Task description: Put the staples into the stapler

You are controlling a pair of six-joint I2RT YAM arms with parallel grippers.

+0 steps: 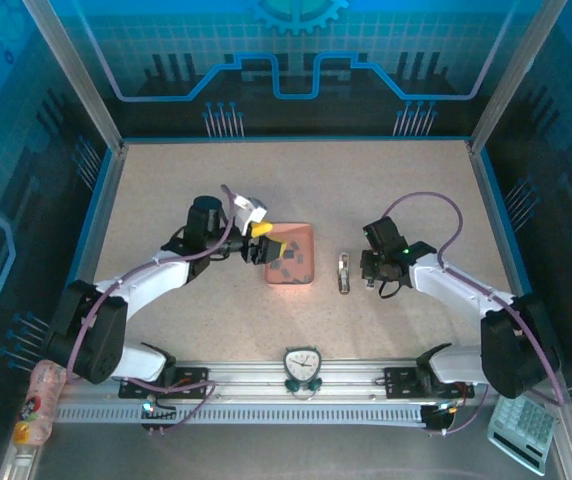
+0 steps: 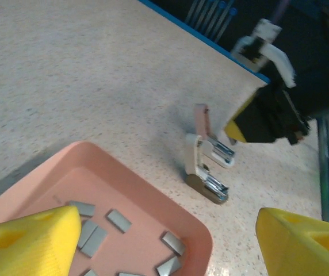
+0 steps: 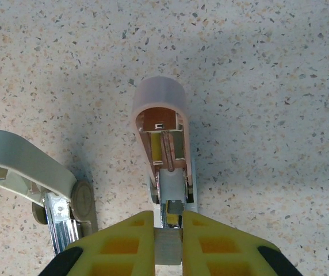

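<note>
Now — left end effector [image 1: 259, 246] jaws wide apart, hovering over tray [image 2: 130, 184] where the staples [image 2: 118, 220] lie. Right end effector [image 3: 168, 221] clamped on grey staple strip over pink stapler [image 3: 160, 109], opened, on worktop [image 3: 268, 86] — white stapler [image 3: 23, 158] just beside.

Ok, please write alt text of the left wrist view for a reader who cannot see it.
The open yellow left gripper frames a pink rectangular tray of dark grey staple strips. On the speckled table beyond, a small pink stapler and a small white stapler sit open, the black right gripper at them.
</note>
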